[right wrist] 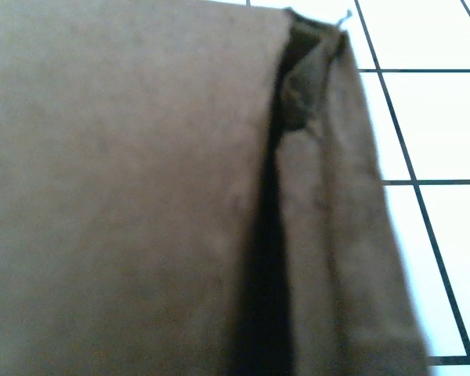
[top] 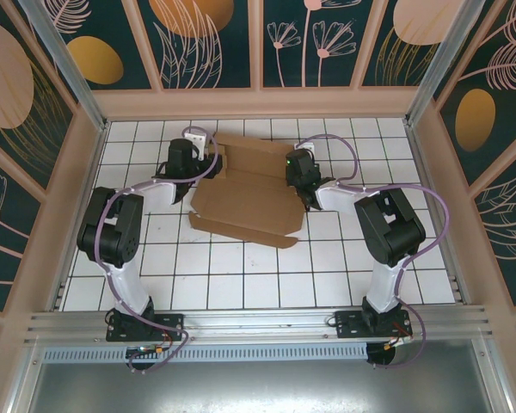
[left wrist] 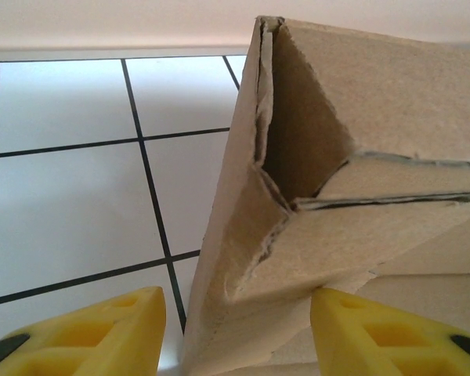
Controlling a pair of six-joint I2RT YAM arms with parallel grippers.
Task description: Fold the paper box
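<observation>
The paper box [top: 249, 202] lies partly folded in the middle of the white tiled counter [top: 241, 275], a bit toward the far side, between the two arms. Its broad brown panel lies flat, with a creased flap running along the near edge and another panel reaching toward the back wall. The left gripper [top: 198, 172] sits at the box's left edge. From its wrist camera, its gripper [left wrist: 247, 337] has its yellow fingers [left wrist: 102, 329] spread apart, one on either side of a raised corner of the box [left wrist: 360, 102], where a side wall stands up and a tucked flap folds in behind it. A thin strip of the counter [left wrist: 63, 196] shows between the left finger and the cardboard. The right gripper [top: 305, 191] is at the box's right edge; I cannot tell whether cardboard is caught between its fingers. Its wrist camera looks close along a blurred brown panel [right wrist: 125, 196] with a dark fold line, the counter [right wrist: 439, 125] beside it.
</observation>
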